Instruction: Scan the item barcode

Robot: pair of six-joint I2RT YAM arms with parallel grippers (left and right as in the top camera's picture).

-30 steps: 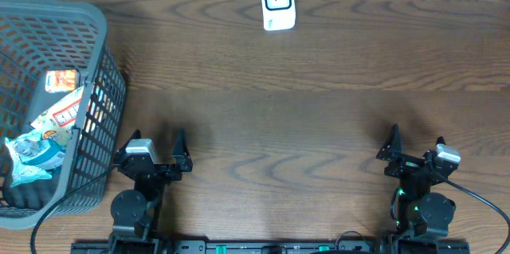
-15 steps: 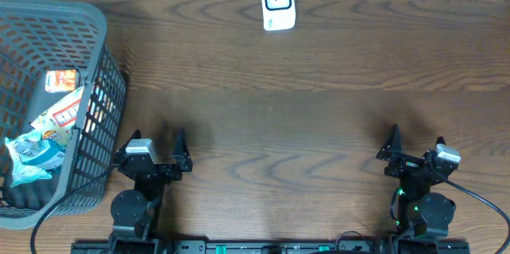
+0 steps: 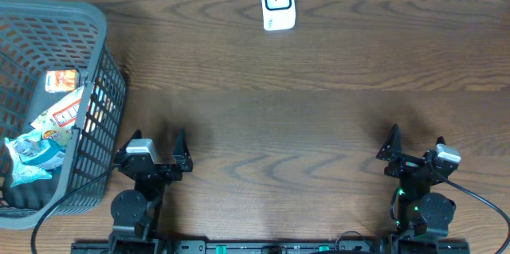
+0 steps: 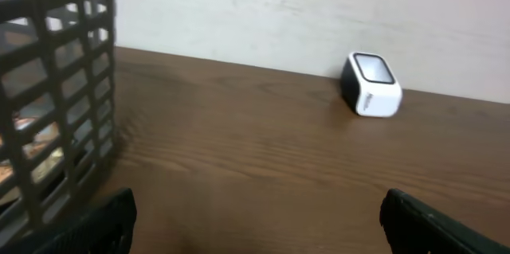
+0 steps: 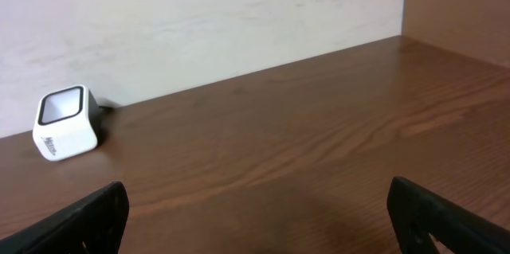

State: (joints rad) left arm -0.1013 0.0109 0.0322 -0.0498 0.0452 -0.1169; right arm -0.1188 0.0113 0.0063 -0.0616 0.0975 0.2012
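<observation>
A white barcode scanner (image 3: 277,3) with a dark window stands at the table's far edge; it shows in the left wrist view (image 4: 371,85) and the right wrist view (image 5: 67,122) too. Packaged items (image 3: 49,123) lie in the grey basket (image 3: 94,29) at the left. My left gripper (image 3: 151,145) rests open near the front edge beside the basket, nothing between its fingertips (image 4: 103,220). My right gripper (image 3: 414,141) rests open at the front right, also empty, its fingertips (image 5: 430,210) wide apart.
The basket wall (image 4: 56,95) stands close on the left of my left gripper. A pale wall (image 5: 199,15) runs behind the table's far edge. A brown panel (image 5: 458,7) rises at the far right. Bare wood (image 3: 279,127) lies between the arms and the scanner.
</observation>
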